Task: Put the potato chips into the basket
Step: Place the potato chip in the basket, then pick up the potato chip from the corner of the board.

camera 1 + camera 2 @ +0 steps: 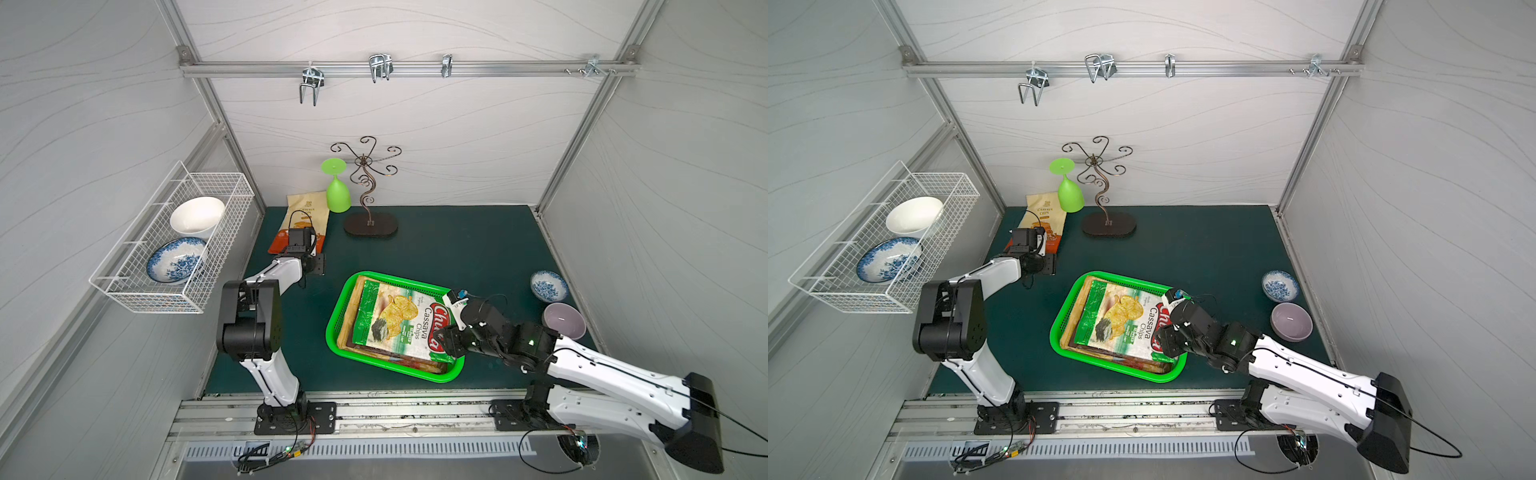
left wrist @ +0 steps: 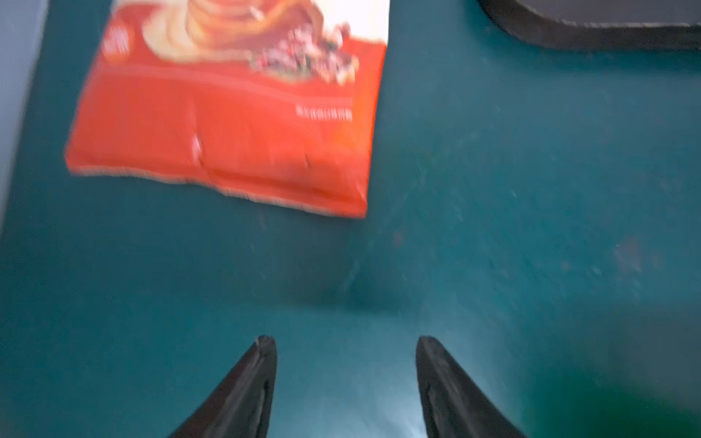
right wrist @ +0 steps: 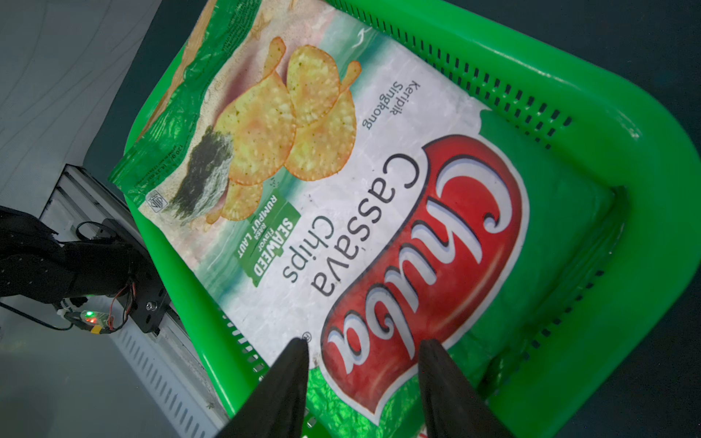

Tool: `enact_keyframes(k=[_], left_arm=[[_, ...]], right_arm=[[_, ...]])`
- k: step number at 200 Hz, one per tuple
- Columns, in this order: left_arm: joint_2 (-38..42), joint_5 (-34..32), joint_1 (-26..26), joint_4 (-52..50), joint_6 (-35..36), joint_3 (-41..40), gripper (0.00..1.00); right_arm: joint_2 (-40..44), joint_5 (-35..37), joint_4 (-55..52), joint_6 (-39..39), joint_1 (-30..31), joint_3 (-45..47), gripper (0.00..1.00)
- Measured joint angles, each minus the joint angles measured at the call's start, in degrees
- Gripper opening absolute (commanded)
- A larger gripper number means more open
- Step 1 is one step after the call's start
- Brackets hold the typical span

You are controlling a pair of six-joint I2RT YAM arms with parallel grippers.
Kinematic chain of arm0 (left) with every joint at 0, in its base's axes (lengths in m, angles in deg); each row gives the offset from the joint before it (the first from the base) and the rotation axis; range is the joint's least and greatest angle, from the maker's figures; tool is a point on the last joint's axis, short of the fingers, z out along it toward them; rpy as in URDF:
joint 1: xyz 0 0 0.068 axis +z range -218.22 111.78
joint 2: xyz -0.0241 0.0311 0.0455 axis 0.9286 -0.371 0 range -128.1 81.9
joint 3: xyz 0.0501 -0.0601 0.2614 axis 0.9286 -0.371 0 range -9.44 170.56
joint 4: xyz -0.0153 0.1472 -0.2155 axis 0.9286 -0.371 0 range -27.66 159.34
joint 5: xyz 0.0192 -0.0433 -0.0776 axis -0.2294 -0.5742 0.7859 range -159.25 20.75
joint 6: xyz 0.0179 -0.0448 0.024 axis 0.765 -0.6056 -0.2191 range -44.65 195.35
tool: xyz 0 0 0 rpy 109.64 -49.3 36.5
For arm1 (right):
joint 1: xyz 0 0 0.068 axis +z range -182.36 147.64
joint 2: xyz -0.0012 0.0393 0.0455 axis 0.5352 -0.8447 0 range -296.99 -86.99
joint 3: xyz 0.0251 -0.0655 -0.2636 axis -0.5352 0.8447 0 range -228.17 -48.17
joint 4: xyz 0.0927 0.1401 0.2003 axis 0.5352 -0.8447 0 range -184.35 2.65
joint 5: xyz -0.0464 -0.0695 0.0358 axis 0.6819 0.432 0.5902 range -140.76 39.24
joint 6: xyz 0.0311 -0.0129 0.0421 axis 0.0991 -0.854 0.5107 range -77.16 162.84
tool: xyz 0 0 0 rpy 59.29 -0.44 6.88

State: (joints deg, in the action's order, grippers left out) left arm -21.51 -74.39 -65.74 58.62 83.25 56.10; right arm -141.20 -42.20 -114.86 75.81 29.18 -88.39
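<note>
Picking up the last loose bag seems in hand: the cream-orange Cassava Chips bag [image 1: 305,216] is lying back-left on the counter [image 1: 457,249], with the left gripper [image 2: 345,341] hovering just short of it, jaws apart. Next it needs to pinch the bag's near edge. The right gripper [image 3: 362,343], also apart and empty, is hanging over the Chuba bag [image 1: 395,324] in the green basket [image 1: 440,377].

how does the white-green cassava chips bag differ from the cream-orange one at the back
The white-green bag lies in the green basket, atop other bags; the cream-orange bag sits on the dark mat by the back wall, outside it. The white-green bag carries a big red logo; the cream-orange bag has an orange lower band. Both are cassava chips bags.
</note>
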Motion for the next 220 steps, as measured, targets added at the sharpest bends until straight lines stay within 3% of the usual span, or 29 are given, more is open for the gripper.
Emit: enact_keyframes(k=[40, 137, 220], left_arm=[[-5.8, -6.5, -0.6, -2.9, 8.1, 6.7, 0.64], [-9.8, -13.2, -4.0, 2.0, 26.1, 4.6, 0.69], [-16.1, -18.1, -4.5, 7.7, 32.5, 10.5, 0.68]], right_arm=[[-0.7, 0.0, -0.1, 0.0, 0.0, -0.3, 0.51], [-0.8, 0.0, -0.5, -0.1, 0.0, -1.5, 0.52], [0.1, 0.2, -1.1, 0.1, 0.1, -1.7, 0.52]])
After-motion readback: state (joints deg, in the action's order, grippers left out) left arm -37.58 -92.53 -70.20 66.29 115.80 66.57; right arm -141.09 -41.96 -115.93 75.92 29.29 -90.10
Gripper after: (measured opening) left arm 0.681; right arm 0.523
